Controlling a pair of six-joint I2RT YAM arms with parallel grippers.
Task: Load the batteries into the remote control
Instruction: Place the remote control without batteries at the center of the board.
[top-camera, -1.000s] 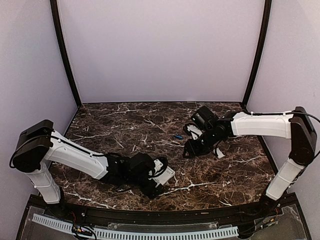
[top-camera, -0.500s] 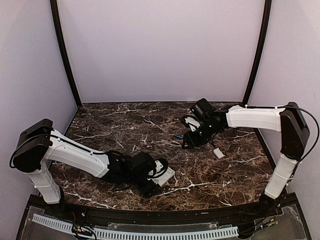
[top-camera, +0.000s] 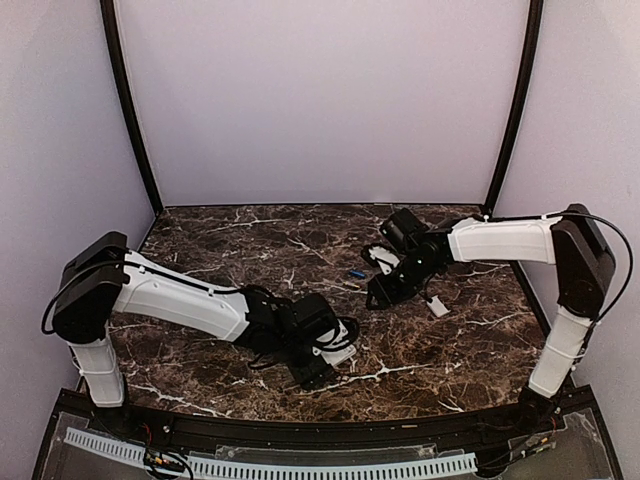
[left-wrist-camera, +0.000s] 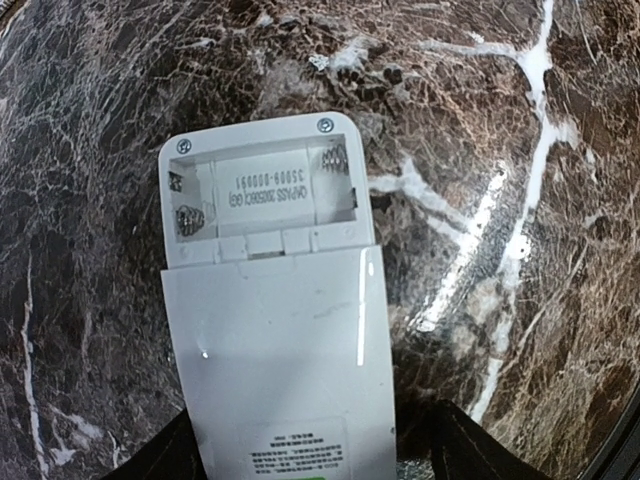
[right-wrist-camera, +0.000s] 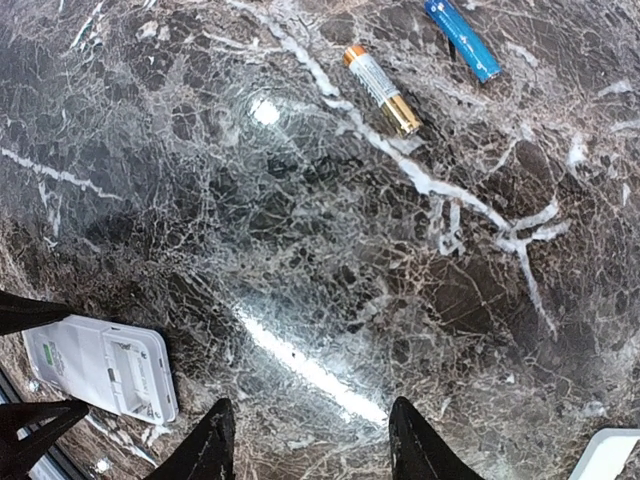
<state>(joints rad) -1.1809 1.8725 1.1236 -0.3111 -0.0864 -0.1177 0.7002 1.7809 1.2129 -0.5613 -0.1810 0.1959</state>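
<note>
Remote control (left-wrist-camera: 275, 340) lies face-down on dark marble table (top-camera: 250, 250), lilac walls (top-camera: 320, 100) behind; both arms' jaws parted.

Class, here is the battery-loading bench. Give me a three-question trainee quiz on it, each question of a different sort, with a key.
1. True or false: the remote control lies with its battery compartment open and empty.
2. In the right wrist view, how many batteries lie loose on the table? A one, B two, C four.
3. Fill in: the right gripper holds ____.
Key: 1 true; 2 B; 3 nothing.
</note>
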